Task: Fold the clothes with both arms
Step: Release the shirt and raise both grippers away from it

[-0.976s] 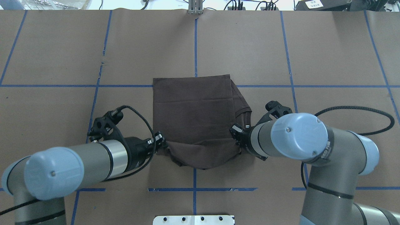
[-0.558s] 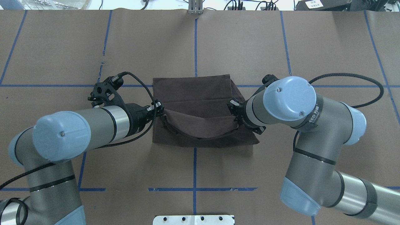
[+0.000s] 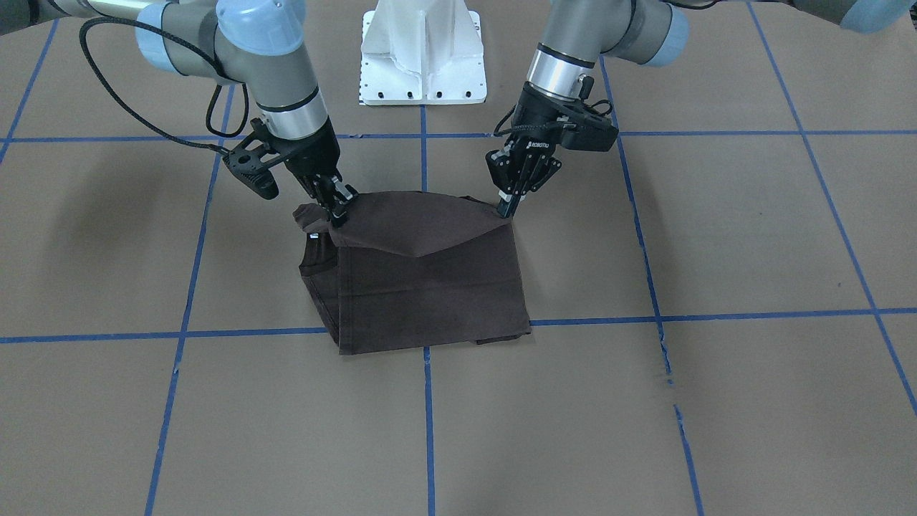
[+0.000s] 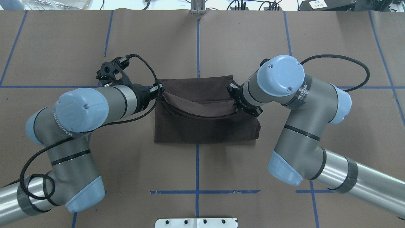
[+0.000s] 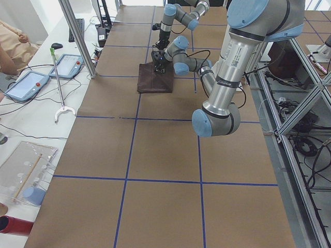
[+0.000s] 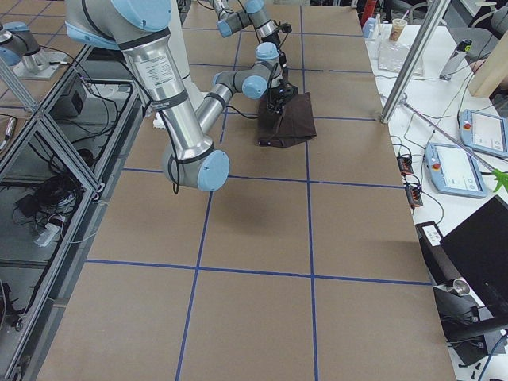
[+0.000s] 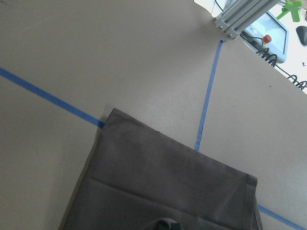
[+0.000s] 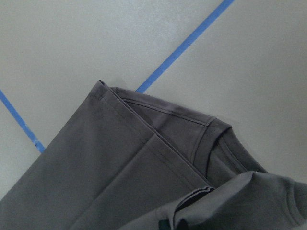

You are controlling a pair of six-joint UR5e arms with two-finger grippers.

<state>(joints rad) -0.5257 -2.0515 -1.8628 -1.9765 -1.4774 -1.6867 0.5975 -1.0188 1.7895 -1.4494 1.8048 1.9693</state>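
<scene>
Your table (image 4: pixel 63 47), papered brown and gridded in blue tape, has the shirt (image 4: pixel 205 129) at its centre, long axis running nine to three. Your left gripper (image 4: pixel 160 91) and right gripper (image 4: pixel 233 91) each pinch a corner of the raised edge, which sags between them. From both, the shirt's far side lies close at twelve o'clock, equally near, so I'd lay it forward evenly.
</scene>
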